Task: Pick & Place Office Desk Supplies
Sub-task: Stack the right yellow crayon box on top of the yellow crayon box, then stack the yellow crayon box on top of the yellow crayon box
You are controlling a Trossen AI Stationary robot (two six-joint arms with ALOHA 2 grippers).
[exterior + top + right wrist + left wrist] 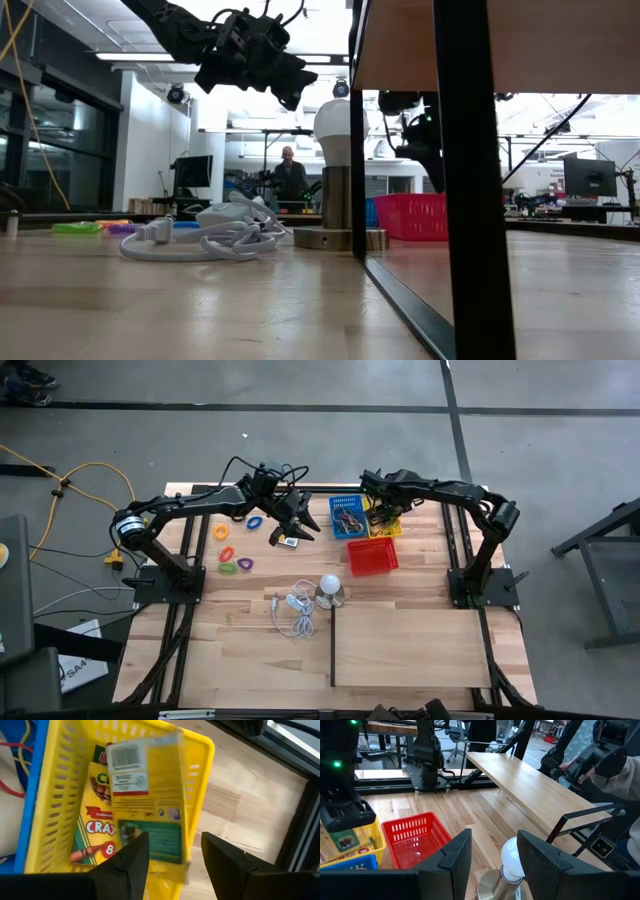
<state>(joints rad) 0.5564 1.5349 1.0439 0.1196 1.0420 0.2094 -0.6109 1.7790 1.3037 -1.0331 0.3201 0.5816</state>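
Note:
My left gripper (292, 526) hangs open above the table, left of the baskets. A small packet (291, 541) lies on the wood just below it. In the left wrist view its fingers (455, 852) hold nothing. My right gripper (172, 842) is open over the yellow basket (386, 520). In that basket a yellow-and-green packet (150, 795) lies tilted over a crayon packet (95, 825), one end up on the rim. Coloured rings (232, 550) lie flat on the table's left part. Rubber bands (348, 517) lie in the blue basket (335, 507). My right gripper stands with one fingertip (136, 845) right at the green end (160, 840) of the tilted packet. I cannot tell whether it touches it.
A red basket (372, 555) stands in front of the blue and yellow ones. The white bulb on its silvery base (330, 590) and the coiled white cord (295, 612) sit mid-table. A raised wooden board (410, 645) covers the near right part. A person (290, 170) stands far behind.

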